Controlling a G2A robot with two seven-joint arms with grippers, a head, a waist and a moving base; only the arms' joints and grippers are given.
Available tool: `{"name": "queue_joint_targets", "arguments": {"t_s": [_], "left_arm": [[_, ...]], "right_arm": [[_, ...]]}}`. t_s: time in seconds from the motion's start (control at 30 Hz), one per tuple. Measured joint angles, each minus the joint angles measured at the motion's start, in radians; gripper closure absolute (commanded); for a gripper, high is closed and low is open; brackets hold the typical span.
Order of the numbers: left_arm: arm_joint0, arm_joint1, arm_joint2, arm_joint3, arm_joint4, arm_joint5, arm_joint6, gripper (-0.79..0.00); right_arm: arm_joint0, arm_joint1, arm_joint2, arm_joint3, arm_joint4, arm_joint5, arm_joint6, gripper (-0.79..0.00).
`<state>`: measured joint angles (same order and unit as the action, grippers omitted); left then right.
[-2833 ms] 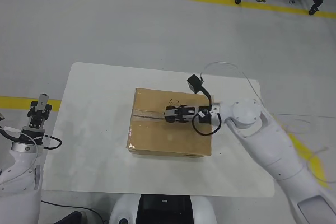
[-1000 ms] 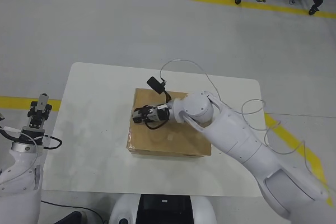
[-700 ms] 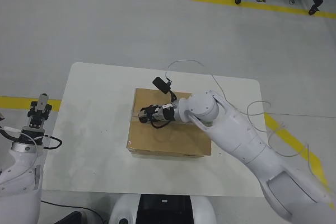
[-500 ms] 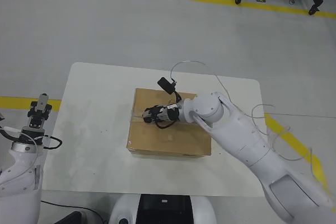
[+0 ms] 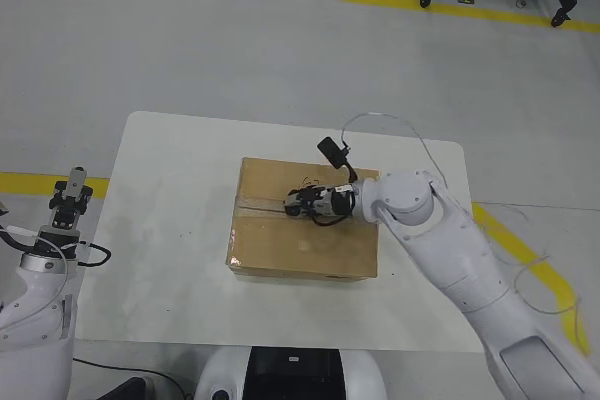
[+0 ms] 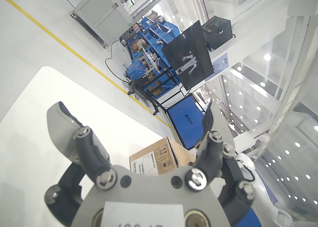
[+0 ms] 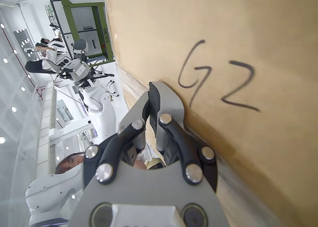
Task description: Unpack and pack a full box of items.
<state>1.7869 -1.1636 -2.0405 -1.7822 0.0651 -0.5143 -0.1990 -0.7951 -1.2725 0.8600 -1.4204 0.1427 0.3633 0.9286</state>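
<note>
Box sits shut near the middle of the table, its long side and taped seam parallel to the near edge, with broad bare table toward the left edge. My right claw, clenched on nothing, lies against the seam. My left claw hangs spread wide just off the left edge.

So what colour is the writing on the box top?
Black writing on the brown cardboard box; clearest in right wrist view.
</note>
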Motion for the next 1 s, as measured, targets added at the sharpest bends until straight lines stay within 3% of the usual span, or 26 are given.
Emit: {"name": "queue_joint_targets", "arguments": {"t_s": [0.53, 1.0], "left_arm": [[0.0, 0.0, 0.0, 0.0, 0.0, 0.0, 0.0, -0.785], [0.0, 0.0, 0.0, 0.0, 0.0, 0.0, 0.0, -0.785]], "right_arm": [[-0.132, 0.06, 0.144, -0.104, -0.053, 0.023, 0.063, 0.0], [-0.219, 0.098, 0.253, -0.112, -0.042, -0.027, 0.106, 0.0]]}}
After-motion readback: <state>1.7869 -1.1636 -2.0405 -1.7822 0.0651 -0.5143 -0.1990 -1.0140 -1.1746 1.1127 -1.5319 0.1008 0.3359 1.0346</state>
